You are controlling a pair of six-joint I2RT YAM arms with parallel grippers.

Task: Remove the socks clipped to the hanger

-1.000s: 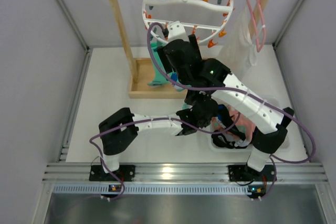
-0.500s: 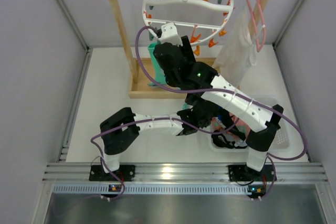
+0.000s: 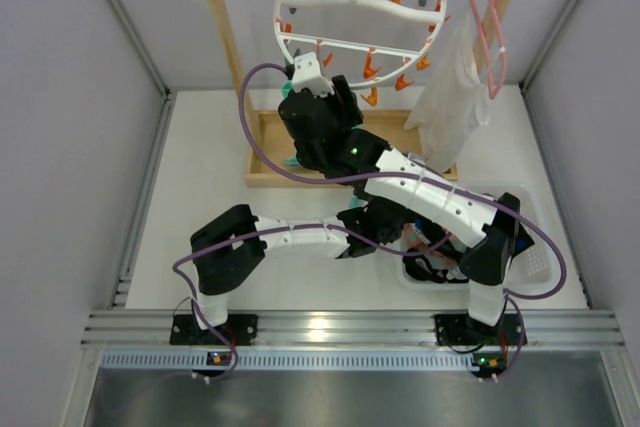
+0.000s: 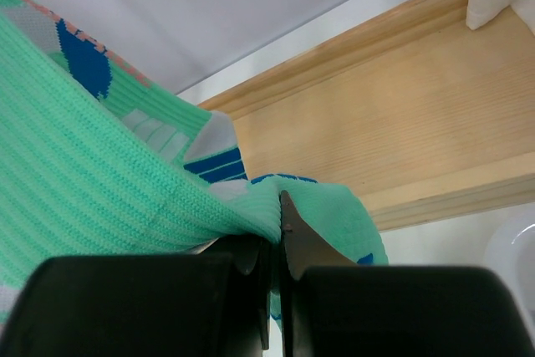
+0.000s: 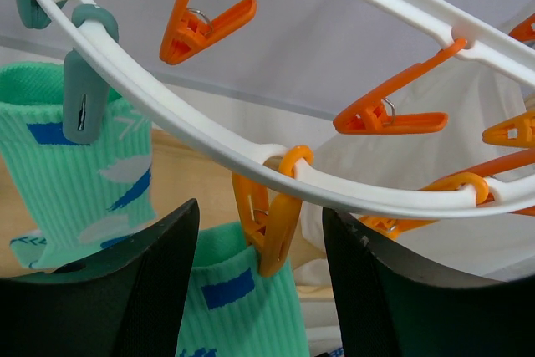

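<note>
Grey walls, matte white tabletop (image 3: 200, 167); wooden rail frame (image 3: 225, 47) at 12 o'clock. Left gripper (image 4: 276, 236): black fingers pinched together on a ribbed teal sock (image 4: 100, 181) with blue and white patches. Smooth white ring hanger (image 5: 201, 123) hangs from the rail, with two clipped socks (image 5: 75, 181) at its 7 o'clock rim. Right gripper (image 5: 259, 215) spread apart, flanking an orange clip (image 5: 280, 223).

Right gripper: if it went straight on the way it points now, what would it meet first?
Most likely the orange clip hanging from the hanger, which pinches the cuff of a teal sock; it sits centred between the open jaws. How far off is unclear.
</note>
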